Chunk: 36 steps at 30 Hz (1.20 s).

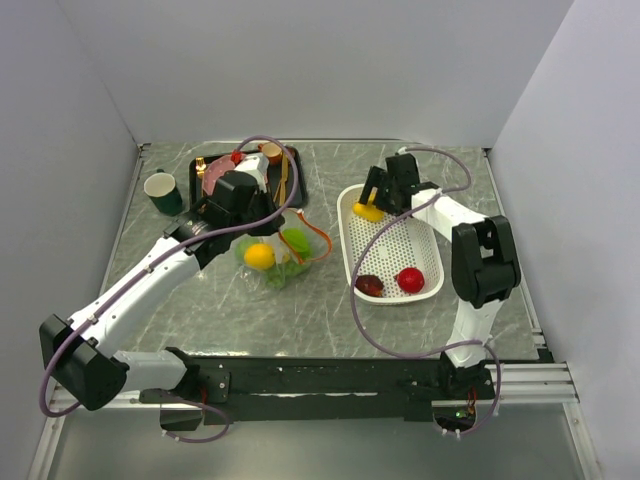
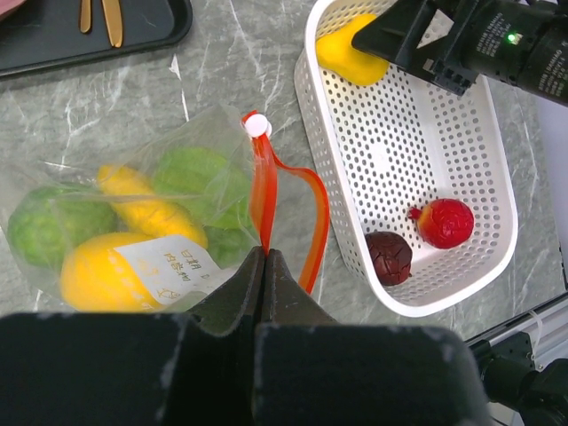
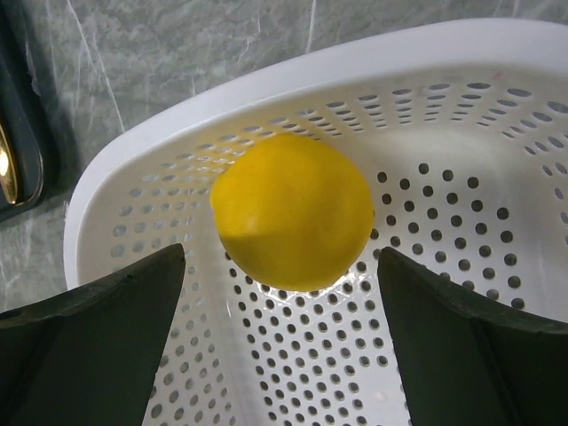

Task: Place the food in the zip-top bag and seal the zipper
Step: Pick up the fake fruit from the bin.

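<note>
Left gripper (image 2: 264, 262) is pinching the zipper (image 2: 263, 191). Its fingers (image 2: 226, 297) are pressed together right on the near end of that orange-red strip, and the strip is running straight up from them to a little white slider (image 2: 257, 125).

The other side of the strip is bowing out toward the basket (image 2: 311, 106), so the mouth of the zip-top bag (image 2: 173, 266) is gaping open on that side. The bag itself is held up by its mouth over the marbled tabletop (image 2: 106, 98), between the dark tray (image 2: 133, 35) and the basket. It's already holding some of the food: a couple of green pieces (image 2: 49, 222) and yellow ones (image 2: 98, 280) are showing through the clear plastic.

Over on the right, the right gripper (image 3: 282, 266) is hovering inside the far end of the white perforated basket. Its fingers (image 3: 106, 337) are spread wide, one on each side of a yellow lemon (image 3: 293, 209), and there's a gap showing on both sides, so it isn't gripping it. The lemon is sitting on the basket floor near the rim.

The red piece (image 2: 446, 222) and the dark purple one (image 2: 388, 257) are lying just beside each other at the near end of the same basket.

Gold cutlery (image 2: 111, 18) is resting on the tray, and a green cup (image 1: 163, 192) is standing left of it.
</note>
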{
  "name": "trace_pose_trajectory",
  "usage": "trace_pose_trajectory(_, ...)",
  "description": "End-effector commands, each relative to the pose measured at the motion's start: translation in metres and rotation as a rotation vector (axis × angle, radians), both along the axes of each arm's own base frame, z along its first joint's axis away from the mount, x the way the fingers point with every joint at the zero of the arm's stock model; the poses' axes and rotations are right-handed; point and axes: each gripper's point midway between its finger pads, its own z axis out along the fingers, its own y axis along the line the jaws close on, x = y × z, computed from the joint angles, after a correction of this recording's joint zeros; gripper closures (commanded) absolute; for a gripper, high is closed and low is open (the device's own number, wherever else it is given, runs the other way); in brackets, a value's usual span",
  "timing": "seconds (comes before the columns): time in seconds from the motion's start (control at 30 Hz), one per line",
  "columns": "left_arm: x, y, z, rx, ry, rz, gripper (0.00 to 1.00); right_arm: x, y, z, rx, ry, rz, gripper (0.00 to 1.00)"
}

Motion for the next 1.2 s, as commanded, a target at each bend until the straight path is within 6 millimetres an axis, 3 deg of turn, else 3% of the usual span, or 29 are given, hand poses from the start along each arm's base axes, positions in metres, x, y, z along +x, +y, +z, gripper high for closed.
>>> trace_pose_trajectory(0.0,0.007,-0.005,0.024,-0.035,-0.062,-0.010,0.99,0.017,0.000,0.002,-0.030,-0.004,0.033,0.04)
trace_pose_trajectory(0.33,0.008,-0.002,0.021,-0.017,-0.066,-0.002,0.99,0.011,0.002,-0.020,-0.022,0.050,0.052,0.05)
trace_pose_trajectory(0.53,0.008,-0.004,0.018,-0.022,-0.057,-0.008,0.99,0.010,0.000,-0.017,-0.012,0.033,0.043,0.15)
trace_pose_trajectory(0.93,0.008,-0.003,0.018,-0.018,-0.056,0.000,0.99,0.020,0.000,-0.001,0.011,-0.027,0.014,0.06)
trace_pose_trajectory(1.17,0.009,-0.006,0.023,-0.034,-0.066,-0.011,0.99,0.027,-0.002,-0.007,0.011,-0.028,-0.010,0.07)
